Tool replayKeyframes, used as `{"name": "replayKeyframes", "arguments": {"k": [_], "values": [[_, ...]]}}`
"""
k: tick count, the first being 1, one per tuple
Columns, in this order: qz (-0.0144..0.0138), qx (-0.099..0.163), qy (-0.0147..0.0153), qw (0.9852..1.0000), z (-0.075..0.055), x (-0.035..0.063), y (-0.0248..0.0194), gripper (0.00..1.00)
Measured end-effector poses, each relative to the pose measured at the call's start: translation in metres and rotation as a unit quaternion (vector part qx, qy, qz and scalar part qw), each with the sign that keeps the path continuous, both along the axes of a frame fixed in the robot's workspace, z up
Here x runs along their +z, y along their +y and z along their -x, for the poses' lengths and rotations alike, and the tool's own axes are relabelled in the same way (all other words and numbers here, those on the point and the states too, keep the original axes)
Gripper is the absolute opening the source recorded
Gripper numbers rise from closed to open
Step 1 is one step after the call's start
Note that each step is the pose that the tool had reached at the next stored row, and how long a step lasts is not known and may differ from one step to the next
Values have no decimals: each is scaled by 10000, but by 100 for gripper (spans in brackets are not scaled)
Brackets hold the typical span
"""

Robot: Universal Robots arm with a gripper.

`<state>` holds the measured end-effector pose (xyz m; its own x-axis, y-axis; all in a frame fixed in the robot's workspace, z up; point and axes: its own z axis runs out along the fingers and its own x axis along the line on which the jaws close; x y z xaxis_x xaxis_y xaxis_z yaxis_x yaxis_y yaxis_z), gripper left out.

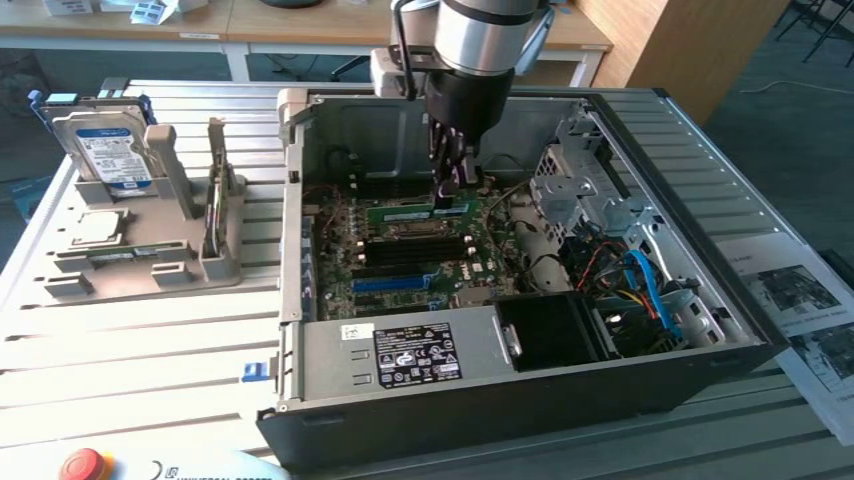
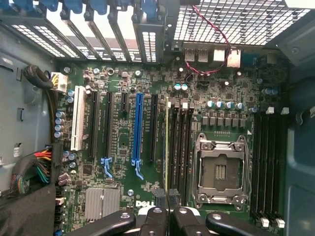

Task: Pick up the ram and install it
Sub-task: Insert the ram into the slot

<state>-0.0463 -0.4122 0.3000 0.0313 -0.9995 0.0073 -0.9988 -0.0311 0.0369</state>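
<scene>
The gripper [image 1: 450,192] stands deep in the case [image 1: 694,300], its fingers closed on the ram [image 1: 400,210], gripping it toward 1 end and not at the middle. In the wrist view the ram [image 2: 166,142] shows edge-on as a thin pale-green line between the fingertips [image 2: 158,194]. It runs along the board just beside the black slots [image 2: 180,147] near the CPU socket [image 2: 220,169]. I cannot tell whether it is already in a slot or just above one.

The main risk is likely uneven seating. With an off-centre grip, a downward push could drive 1 end home while the other rides high, leaving the stick tilted. If its edge is slightly off the slot, pressure could flex the board or scrape the contacts. Letting go before it is latched could let it tip over.
</scene>
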Motion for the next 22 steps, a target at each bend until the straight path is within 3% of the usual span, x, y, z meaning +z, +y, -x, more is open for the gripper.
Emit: {"name": "replayKeyframes", "arguments": {"k": [17, 22], "values": [[0, -177, 2, 9998, -5, -17, 1, 11], [33, -188, 2, 9998, -4, -57, 0, 11]]}}
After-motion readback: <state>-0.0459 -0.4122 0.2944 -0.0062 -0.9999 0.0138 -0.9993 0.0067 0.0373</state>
